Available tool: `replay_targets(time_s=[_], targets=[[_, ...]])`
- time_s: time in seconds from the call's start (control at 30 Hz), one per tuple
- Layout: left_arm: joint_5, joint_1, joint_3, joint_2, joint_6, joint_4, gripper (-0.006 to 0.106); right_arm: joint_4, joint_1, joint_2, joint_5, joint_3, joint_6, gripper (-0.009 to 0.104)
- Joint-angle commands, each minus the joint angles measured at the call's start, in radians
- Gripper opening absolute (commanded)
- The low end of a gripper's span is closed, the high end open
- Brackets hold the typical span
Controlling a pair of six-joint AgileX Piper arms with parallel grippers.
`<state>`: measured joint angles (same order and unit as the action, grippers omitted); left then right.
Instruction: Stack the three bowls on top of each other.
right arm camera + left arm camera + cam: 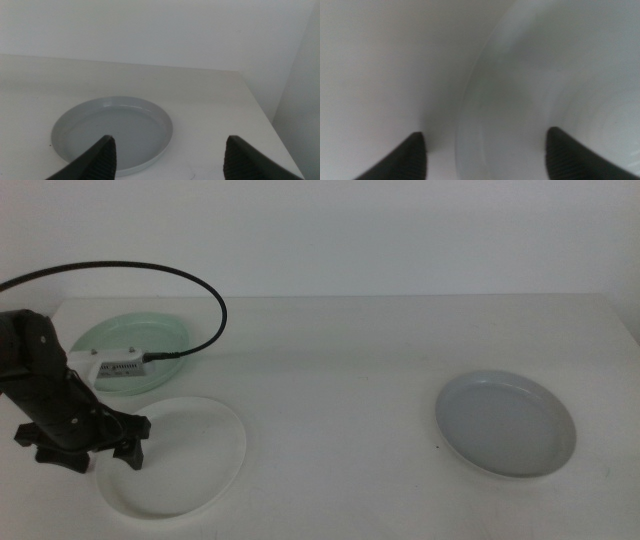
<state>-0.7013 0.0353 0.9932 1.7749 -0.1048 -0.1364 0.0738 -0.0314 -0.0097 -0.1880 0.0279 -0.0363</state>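
On your left, the left gripper (88,448) hangs spread wide across the near-left rim of the shallow white plate-like bowl (185,460); the pale mint green bowl (150,340) lies just behind; the grey bowl (505,423) sits well apart, right; the right gripper (167,155) is released. Expect rigid, slick, chippable bowls; pinch the rim.

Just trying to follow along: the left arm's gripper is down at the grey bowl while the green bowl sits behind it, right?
Not quite. The left gripper is down at the white bowl, open over its rim, as the middle view shows. The green bowl does sit behind it; the grey bowl lies apart, on the right.
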Motion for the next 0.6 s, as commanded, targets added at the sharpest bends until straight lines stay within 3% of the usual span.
replay_targets(time_s=[0.0,0.33,0.47,0.57], targets=[[0.02,-0.006,0.026,-0.024,-0.001,-0.024,0.063,0.007,0.007,-0.027,0.076,-0.006,0.005,0.055],[-0.023,-0.005,0.03,-0.012,-0.001,-0.041,0.0,0.007,0.007,-0.027,0.076,-0.006,0.005,0.055],[-0.051,-0.006,0.031,-0.074,-0.005,-0.067,0.0,0.007,0.007,-0.027,0.076,-0.006,0.005,0.055],[-0.059,-0.006,0.032,-0.141,-0.005,-0.137,0.0,0.007,0.007,-0.027,0.076,-0.006,0.005,0.055]])
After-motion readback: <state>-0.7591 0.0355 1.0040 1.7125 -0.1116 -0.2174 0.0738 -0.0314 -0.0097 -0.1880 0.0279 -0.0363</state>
